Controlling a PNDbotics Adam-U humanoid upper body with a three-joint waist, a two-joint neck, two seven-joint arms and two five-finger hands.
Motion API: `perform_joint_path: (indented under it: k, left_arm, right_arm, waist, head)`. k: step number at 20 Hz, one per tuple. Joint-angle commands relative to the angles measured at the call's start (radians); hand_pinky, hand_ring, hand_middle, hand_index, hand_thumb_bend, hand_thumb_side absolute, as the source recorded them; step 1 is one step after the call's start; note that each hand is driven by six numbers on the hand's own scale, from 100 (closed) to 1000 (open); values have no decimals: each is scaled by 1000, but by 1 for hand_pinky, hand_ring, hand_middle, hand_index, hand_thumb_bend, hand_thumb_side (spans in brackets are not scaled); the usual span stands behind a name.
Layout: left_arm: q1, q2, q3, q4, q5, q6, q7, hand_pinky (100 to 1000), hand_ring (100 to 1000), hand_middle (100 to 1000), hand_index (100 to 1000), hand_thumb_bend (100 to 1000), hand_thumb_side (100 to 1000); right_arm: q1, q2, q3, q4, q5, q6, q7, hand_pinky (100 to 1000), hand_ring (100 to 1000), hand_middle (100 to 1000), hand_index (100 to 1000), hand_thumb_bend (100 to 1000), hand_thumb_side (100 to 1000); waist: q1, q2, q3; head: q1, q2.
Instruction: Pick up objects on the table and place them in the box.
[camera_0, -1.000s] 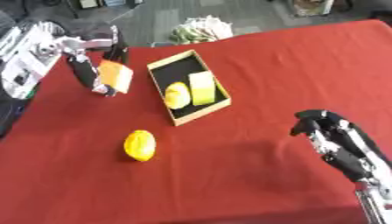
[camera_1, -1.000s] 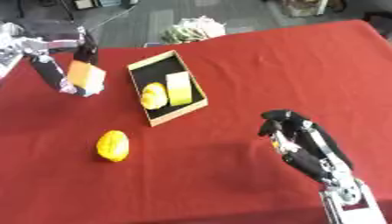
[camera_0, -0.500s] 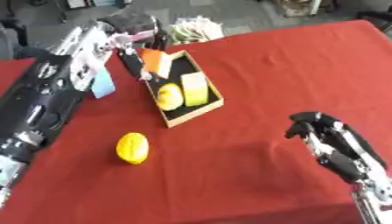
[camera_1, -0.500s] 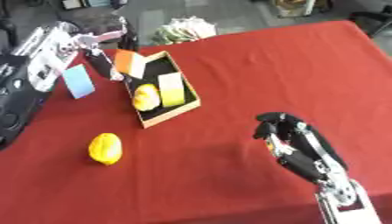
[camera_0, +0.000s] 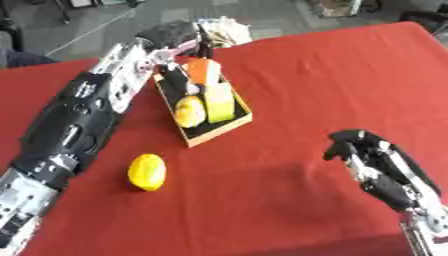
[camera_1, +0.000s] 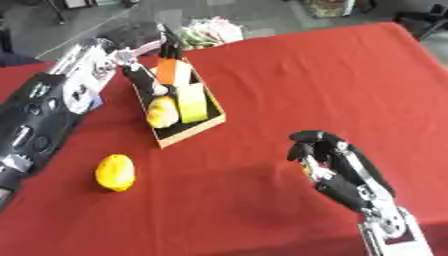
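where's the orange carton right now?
In the left eye view, the orange carton is at the far end of the box, upper left of centre, held by the left hand, just behind the yellow block.

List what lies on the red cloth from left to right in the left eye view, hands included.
Yellow lemon-like fruit → left hand, holding an orange and white item over the box's far end → box, with a yellow fruit and a yellow-green block inside → right hand, idle at lower right.

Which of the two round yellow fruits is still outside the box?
The lemon lying alone on the red tablecloth; the other yellow fruit already sits inside the box.
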Motion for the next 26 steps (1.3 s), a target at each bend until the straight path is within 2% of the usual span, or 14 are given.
perform_joint_path:
  k: [1,7,18,26]
  left_arm:
    - [-26,4,-7,-12,6,-12,-11,740,557,502,624,439,100]
    - [-17,-2,-19,-6,-7,-27,-51,748,571,519,645,456,100]
    - [-12,3,-18,3,-79,-13,-105,801,668,648,771,516,100]
    - [-11,9,-7,1,-61,-5,-123,810,688,684,804,514,100]
  right_arm:
    - [-15,0,3,-10,-3,-2,4,728,592,543,731,100,398]
    - [-16,1,4,-8,-1,-2,5,728,592,544,731,100,398]
    - [-16,1,6,-6,1,-1,6,728,592,544,732,100,398]
    - [-16,0,8,-2,6,-2,7,729,592,544,732,100,397]
  waist:
    - [-20,3,-2]
    - [-19,4,-4]
    - [-15,2,-4]
    - [-14,0,-3]
  head:
    - [5,-12]
    - [6,-12]
    - [5,-14]
    - [1,-17]
